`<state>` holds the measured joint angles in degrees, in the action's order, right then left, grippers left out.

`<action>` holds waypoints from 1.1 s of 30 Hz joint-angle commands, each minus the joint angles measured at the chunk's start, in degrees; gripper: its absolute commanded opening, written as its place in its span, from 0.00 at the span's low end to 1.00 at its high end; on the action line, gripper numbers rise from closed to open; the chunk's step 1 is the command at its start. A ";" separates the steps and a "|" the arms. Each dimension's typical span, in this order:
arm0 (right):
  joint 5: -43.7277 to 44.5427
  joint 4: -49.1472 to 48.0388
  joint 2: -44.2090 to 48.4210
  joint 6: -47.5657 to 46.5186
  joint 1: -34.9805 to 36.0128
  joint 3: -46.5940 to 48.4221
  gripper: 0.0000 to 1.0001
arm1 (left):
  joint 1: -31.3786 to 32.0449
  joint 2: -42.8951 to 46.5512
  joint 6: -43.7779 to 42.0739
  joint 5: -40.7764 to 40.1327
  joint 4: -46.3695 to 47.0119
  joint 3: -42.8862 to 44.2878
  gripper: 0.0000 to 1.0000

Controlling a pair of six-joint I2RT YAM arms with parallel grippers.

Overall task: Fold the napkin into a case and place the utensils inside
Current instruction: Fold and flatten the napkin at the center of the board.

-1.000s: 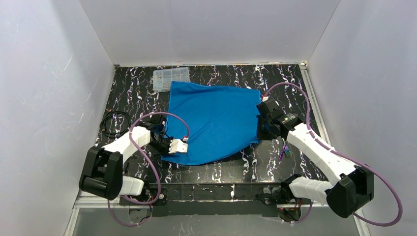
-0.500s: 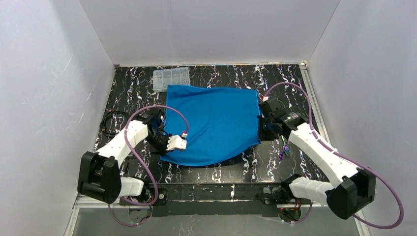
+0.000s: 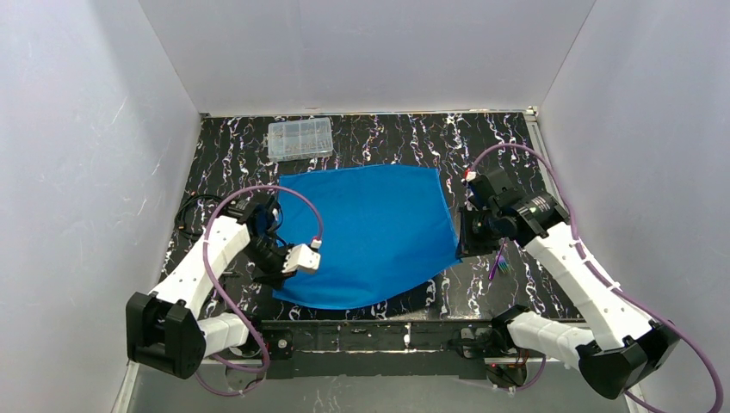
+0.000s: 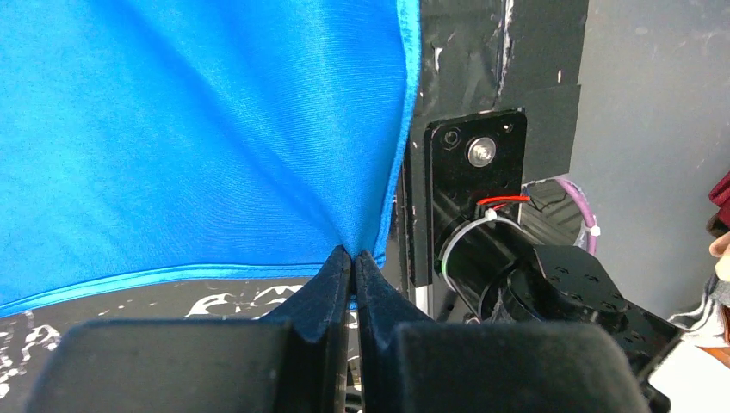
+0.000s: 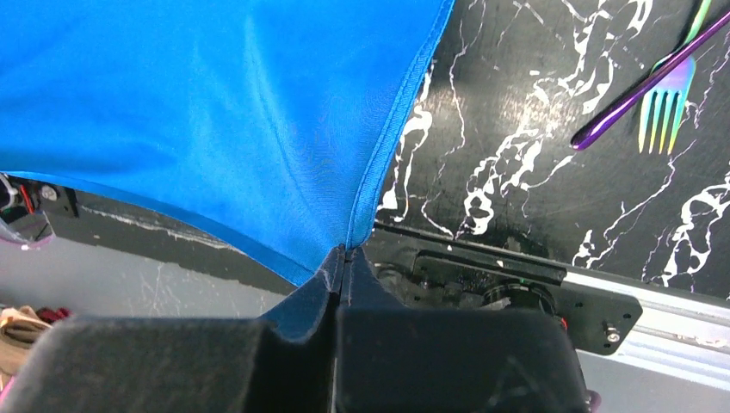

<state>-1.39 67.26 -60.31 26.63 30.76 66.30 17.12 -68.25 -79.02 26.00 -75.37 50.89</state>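
Blue napkin (image 3: 366, 232), one; left gripper (image 4: 351, 258) pinches near-left corner, right gripper (image 5: 344, 254) pinches near-right corner. Two utensils (image 5: 663, 103) visible beside. One clear compartment box (image 3: 300, 138) far-left.

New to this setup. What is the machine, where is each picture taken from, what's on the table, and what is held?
Two robot arms, a left arm and a right arm, are bolted at the near edge of a black table. The wide picture looks down from above and behind them. The two close-ups come from a camera on each wrist. On the table lie a blue napkin, a clear box and utensils. The left tool and right tool are each shut on a napkin corner.
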 commanded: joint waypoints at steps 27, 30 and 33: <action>9.84 -22.47 -34.45 -7.79 -4.38 25.20 0.01 | -7.00 -20.34 28.71 -10.21 22.96 23.52 0.00; 10.17 -23.54 -39.08 -8.50 -5.20 28.79 0.01 | -7.02 -23.24 29.82 -12.58 25.91 24.60 0.00; 10.75 -24.66 -42.99 -8.91 -5.51 31.03 0.01 | -7.02 -27.00 31.44 -14.71 27.48 27.14 0.00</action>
<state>7.35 45.98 -99.79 19.42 25.69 93.27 10.15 -92.36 -50.65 15.33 -51.75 74.22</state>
